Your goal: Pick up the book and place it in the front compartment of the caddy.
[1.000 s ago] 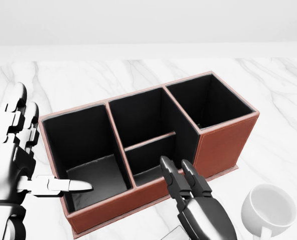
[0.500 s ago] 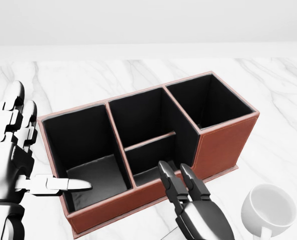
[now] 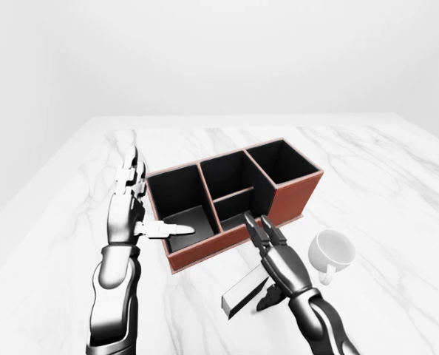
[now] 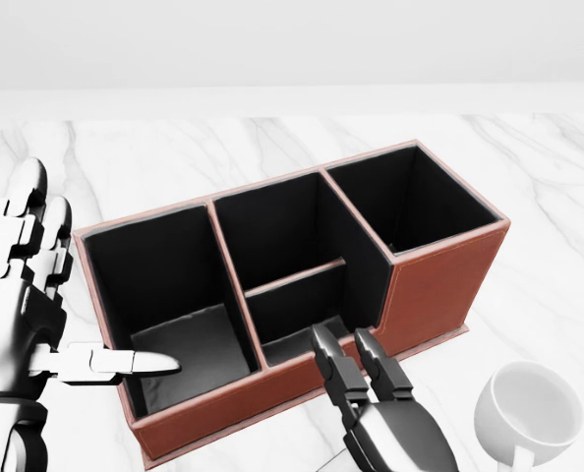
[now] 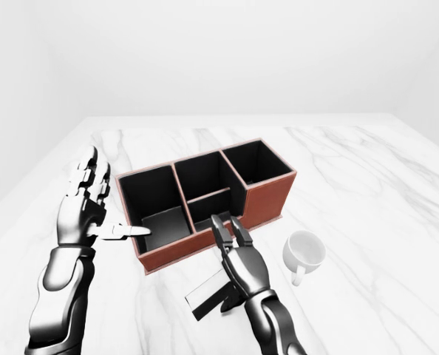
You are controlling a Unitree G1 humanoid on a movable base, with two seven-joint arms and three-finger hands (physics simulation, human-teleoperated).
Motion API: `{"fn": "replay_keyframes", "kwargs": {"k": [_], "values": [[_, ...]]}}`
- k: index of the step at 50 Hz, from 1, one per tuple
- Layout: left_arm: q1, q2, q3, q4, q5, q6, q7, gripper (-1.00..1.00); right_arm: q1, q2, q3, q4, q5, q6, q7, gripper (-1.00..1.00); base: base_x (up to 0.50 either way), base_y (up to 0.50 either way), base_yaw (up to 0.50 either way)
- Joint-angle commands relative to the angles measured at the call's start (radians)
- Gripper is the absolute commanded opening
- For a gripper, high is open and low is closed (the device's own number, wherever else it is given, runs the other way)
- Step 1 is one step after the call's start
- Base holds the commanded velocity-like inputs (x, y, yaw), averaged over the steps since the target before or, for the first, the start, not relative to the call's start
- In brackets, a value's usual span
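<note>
The caddy [image 4: 439,285] is red-brown with black compartments and stands slanted on the marble table. The book [image 3: 242,292], a thin grey slab with a dark edge, lies flat on the table just below the caddy in the left-eye view. My right hand [image 3: 262,259] is open above the book's right end. Its fingers stretch towards the caddy's low wall and its thumb hangs beside the book. My left hand [image 4: 51,295] is open at the caddy's left end, fingers up. Its thumb points over the left compartment. The head view hides nearly all of the book.
A white mug [image 3: 332,253] stands on the table to the right of my right hand, below the caddy's right end. The marble table [image 3: 382,192] runs wide on all sides, with its left edge near my left arm.
In the head view my right hand has drawn back a little towards the bottom edge. My left hand has drifted slightly left. The caddy and mug have not moved.
</note>
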Motion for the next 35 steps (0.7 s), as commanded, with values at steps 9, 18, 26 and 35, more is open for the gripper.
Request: {"fn": "replay_keyframes", "kwargs": {"k": [9, 18, 26, 35], "values": [[-0.004, 0.001, 0.002, 0.005, -0.001, 0.000, 0.000, 1.00, -0.010, 0.001, 0.010, 0.028, -0.031, 0.000, -0.019, 1.00, 0.00, 0.00, 0.00], [-0.005, 0.002, 0.002, 0.008, -0.002, 0.000, 0.001, 1.00, -0.020, 0.002, 0.015, 0.040, -0.040, 0.000, -0.026, 1.00, 0.00, 0.00, 0.00], [-0.007, 0.002, 0.003, 0.014, -0.003, 0.000, 0.002, 1.00, -0.031, 0.006, 0.019, 0.045, -0.047, 0.000, -0.028, 1.00, 0.00, 0.00, 0.00], [-0.005, 0.002, 0.003, 0.007, -0.003, 0.000, 0.002, 1.00, -0.036, 0.006, 0.020, 0.057, -0.055, 0.000, -0.039, 1.00, 0.00, 0.00, 0.00]]}}
